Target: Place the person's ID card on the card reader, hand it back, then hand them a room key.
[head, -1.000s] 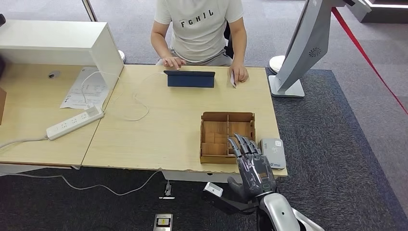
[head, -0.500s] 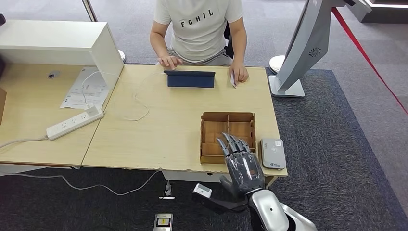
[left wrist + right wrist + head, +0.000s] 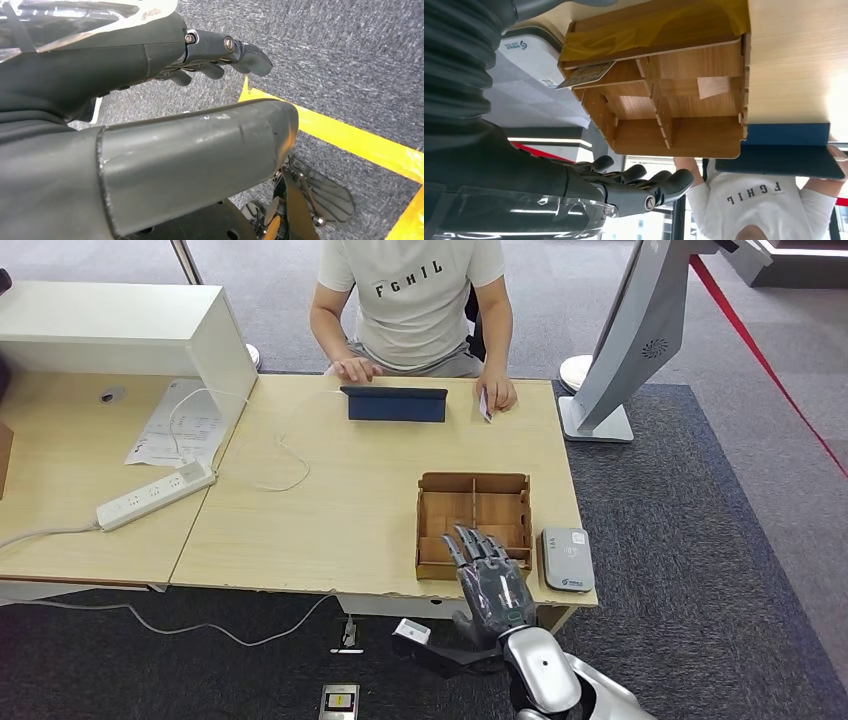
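Right hand (image 3: pixel 488 578) empty, fingers spread, over table's (image 3: pixel 330 530) near edge, beside wooden box (image 3: pixel 472 523)

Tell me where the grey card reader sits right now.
In the head view, the flat grey card reader lies at the wooden table's near right corner, just right of the compartmented wooden box, beside the right hand.

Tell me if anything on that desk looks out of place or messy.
Mostly tidy. The white cable trails loosely across the table from the power strip, and the paper sheet lies askew with a corner over the gap between desks. The wooden organizer and card reader sit square.
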`<state>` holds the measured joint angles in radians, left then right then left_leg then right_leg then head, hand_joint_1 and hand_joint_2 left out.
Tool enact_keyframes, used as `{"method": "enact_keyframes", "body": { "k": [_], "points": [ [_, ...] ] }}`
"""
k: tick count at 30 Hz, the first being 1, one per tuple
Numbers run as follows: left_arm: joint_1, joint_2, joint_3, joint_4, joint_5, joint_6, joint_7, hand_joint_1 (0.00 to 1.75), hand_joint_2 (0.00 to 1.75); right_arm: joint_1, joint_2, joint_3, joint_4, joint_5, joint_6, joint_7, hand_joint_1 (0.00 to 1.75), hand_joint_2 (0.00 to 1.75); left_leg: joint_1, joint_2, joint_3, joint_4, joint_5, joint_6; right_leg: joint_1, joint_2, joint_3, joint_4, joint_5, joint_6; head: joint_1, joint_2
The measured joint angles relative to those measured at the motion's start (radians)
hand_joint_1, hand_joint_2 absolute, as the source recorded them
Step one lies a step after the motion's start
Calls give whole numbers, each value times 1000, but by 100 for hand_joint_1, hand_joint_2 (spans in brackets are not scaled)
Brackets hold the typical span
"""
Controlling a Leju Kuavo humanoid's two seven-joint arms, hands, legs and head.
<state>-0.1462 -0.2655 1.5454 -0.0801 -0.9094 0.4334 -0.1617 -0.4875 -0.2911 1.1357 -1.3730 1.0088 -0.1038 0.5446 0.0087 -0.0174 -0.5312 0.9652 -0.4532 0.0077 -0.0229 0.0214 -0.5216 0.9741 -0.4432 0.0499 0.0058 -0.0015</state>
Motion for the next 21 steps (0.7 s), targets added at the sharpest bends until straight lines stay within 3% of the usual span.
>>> {"method": "enact_keyframes", "body": {
  "k": [8, 21],
  "points": [
    [0, 0, 0, 0, 10, 6, -4, 0, 0, -14, 0, 3, 33, 73, 21, 48, 0, 175, 0, 0, 0, 0, 0, 0, 0, 0, 0, 0, 0, 0, 0, 0],
    [0, 4, 0, 0, 28, 6, -14, 0, 0, -35, -9, -3, 70, 94, 41, 59, 0, 175, 0, 0, 0, 0, 0, 0, 0, 0, 0, 0, 0, 0, 0, 0]
  ]
}}
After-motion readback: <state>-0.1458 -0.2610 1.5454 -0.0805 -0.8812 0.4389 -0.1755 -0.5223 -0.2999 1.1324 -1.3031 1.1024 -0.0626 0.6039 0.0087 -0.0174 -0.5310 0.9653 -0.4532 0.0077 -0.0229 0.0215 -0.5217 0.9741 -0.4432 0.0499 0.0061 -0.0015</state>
